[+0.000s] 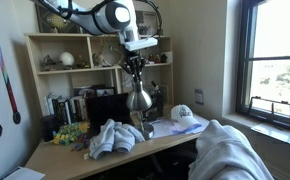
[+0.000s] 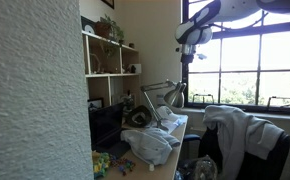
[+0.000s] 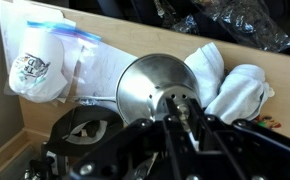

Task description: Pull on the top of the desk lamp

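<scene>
Black jaws flank the narrow top point(image 3: 178, 101) of the shiny bell-shaped desk lamp point(image 3: 140, 85); whether clamped, cannot tell.

The desk lamp point(image 3: 145, 90) gleams silver, the cap point(image 3: 35, 65) is white with dark print and a white brim, the crumpled cloths point(image 3: 235, 90) are white, and the counter point(image 1: 65, 155) is pale wood.

desk lamp point(image 1: 138, 98) mid-frame on desk point(image 1: 75, 152), before shelf point(image 1: 65, 45) | gripper point(image 1: 135, 64) straight above lamp's top, perhaps touching | cap point(image 1: 183, 115) right of lamp | cloth heap point(image 1: 112, 138) lower left | monitor point(image 1: 110, 108) left, behind | wrist view: cap upper left, lamp centre, cloth heap right
</scene>
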Motion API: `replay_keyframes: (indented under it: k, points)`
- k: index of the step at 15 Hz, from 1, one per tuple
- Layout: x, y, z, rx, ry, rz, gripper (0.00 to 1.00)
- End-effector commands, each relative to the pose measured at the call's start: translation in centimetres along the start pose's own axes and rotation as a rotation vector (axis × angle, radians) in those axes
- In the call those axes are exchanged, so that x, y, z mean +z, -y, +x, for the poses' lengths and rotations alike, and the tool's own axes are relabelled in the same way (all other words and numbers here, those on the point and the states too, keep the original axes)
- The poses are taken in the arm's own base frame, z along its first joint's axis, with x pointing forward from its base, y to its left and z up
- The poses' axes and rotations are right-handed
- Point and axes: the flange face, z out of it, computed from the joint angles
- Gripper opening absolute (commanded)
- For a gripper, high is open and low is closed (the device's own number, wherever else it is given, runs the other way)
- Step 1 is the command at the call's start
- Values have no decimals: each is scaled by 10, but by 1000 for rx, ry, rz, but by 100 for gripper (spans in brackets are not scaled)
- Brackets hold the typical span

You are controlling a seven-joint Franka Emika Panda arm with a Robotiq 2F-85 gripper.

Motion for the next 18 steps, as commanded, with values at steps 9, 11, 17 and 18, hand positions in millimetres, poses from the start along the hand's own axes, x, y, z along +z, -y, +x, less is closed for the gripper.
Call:
replay_keyframes:
  k: [9, 11, 17, 18]
  points:
    - [-16, 11, 12, -283, 117, 17, 7]
    - [-17, 10, 6, -323, 131, 18, 7]
    - [-26, 14, 4, -459, 164, 3, 6]
    - [-28, 16, 4, -486, 172, 2, 6]
